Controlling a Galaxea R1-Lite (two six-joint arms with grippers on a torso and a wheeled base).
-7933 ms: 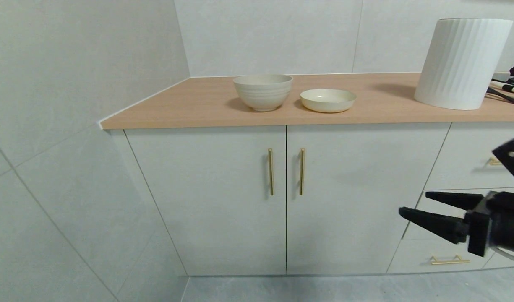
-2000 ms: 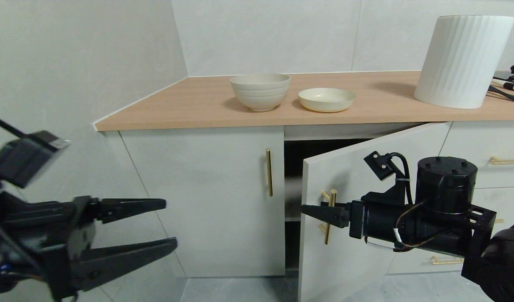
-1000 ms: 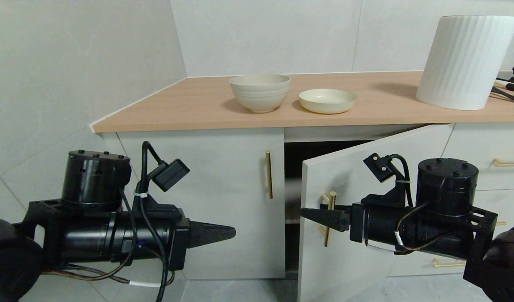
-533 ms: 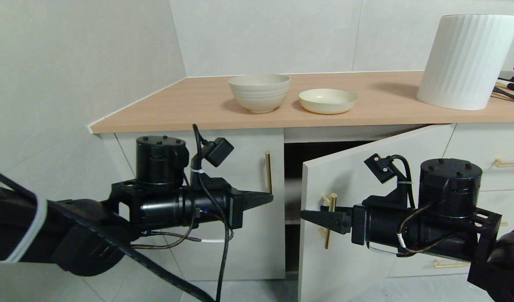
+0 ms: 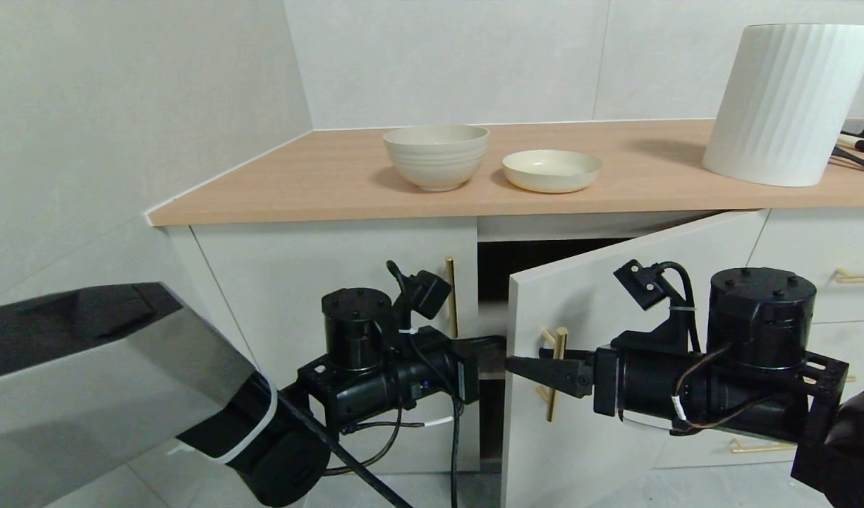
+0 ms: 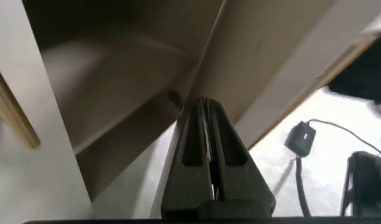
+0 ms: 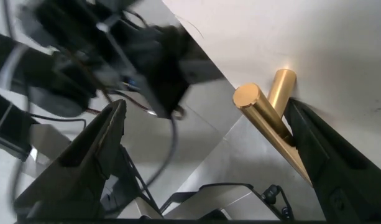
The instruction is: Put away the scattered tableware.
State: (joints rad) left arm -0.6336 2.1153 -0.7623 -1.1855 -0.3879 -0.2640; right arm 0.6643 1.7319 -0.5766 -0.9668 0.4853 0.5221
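The bowl (image 5: 435, 155) and the shallow dish (image 5: 551, 170) sit side by side, not touching, on the wooden countertop (image 5: 319, 185). Neither is handled yet, probably because the storage below is not ready: the right cabinet door (image 5: 615, 282) stands only partly swung out. The right gripper (image 5: 527, 367) is released, its fingers spread to either side of that door's brass bar handle (image 5: 550, 406), seemingly to hook and draw it rather than pinch it. The left gripper (image 5: 491, 347), clenched on nothing into a slim wedge, points into the dark gap beside the door's free edge, likely to push it wider.

Ribbed beige bowl (image 5: 436, 155), cream dish (image 5: 551, 169), wood-grain counter (image 5: 319, 183), brass handle (image 5: 549, 406).
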